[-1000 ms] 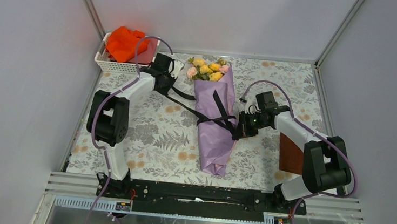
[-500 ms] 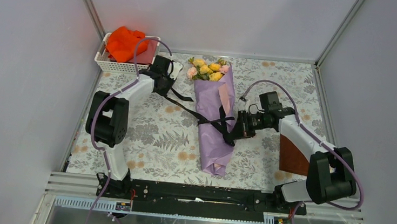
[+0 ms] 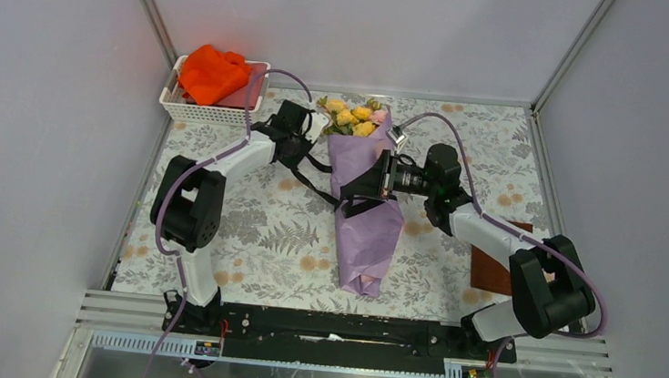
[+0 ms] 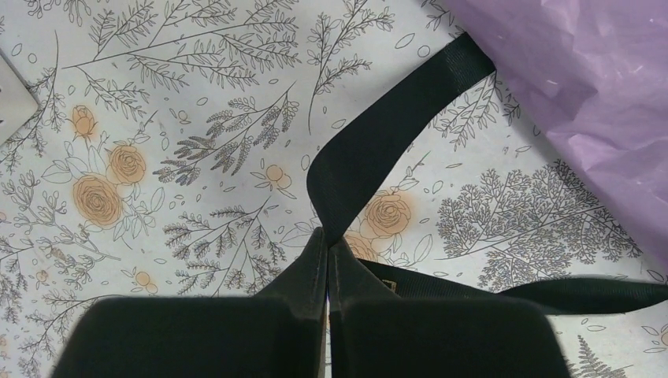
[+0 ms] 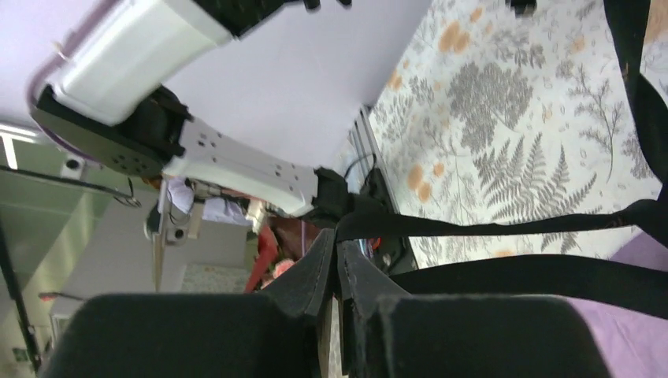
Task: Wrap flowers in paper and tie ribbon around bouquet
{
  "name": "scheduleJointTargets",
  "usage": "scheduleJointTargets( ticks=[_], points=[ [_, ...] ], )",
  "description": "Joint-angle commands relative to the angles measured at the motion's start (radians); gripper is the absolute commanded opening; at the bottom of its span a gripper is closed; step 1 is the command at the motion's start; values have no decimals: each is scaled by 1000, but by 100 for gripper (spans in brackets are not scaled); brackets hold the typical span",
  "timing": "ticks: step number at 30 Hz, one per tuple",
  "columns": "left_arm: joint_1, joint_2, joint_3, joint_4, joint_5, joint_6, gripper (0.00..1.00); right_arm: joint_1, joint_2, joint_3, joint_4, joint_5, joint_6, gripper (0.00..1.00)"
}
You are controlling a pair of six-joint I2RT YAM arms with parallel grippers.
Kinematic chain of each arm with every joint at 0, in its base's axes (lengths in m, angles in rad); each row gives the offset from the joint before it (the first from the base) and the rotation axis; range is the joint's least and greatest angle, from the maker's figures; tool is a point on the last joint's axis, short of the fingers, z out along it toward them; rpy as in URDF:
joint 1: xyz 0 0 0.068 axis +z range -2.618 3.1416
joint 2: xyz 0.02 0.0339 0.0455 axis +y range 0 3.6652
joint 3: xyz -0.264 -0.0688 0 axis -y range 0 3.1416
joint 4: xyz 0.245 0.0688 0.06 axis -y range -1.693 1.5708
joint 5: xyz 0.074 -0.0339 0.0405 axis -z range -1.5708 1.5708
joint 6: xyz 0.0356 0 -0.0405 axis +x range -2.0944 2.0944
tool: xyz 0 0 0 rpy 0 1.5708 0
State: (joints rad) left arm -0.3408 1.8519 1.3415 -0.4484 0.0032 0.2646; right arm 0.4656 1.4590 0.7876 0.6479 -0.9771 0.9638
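The bouquet [image 3: 368, 240] lies lengthwise mid-table, a cone of lavender paper [image 3: 352, 159] with yellow and pink flowers [image 3: 352, 117] at its far end. A black ribbon [image 3: 357, 197] crosses the cone's middle. My left gripper [image 3: 306, 155] sits just left of the cone, shut on one ribbon end; its tips [image 4: 328, 236] pinch the folded ribbon [image 4: 378, 142] above the cloth, the paper [image 4: 599, 94] to the right. My right gripper [image 3: 375, 178] hovers over the cone, shut on the other ribbon strand [image 5: 488, 228] at its tips [image 5: 336, 236].
A white basket [image 3: 193, 113] holding an orange cloth [image 3: 213, 73] stands at the far left corner. A brown square pad [image 3: 491, 262] lies under my right arm at the right side. Grey walls enclose the floral tablecloth [image 3: 254, 228].
My right gripper swung from the right side of the bouquet up and left over the cone, drawing the ribbon with it. My left gripper shifted right toward the flowers.
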Motion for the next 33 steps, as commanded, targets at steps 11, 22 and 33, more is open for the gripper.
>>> scheduleJointTargets(
  ticks=[11,22,33],
  points=[
    [-7,-30,-27,33,1,13,0,-5,241,394,-587,488,-432,35],
    [-10,-31,-38,32,17,7,0,66,223,552,-949,786,-796,53],
    [-10,-32,-40,21,43,2,0,322,241,470,-810,660,-1066,50]
  ],
)
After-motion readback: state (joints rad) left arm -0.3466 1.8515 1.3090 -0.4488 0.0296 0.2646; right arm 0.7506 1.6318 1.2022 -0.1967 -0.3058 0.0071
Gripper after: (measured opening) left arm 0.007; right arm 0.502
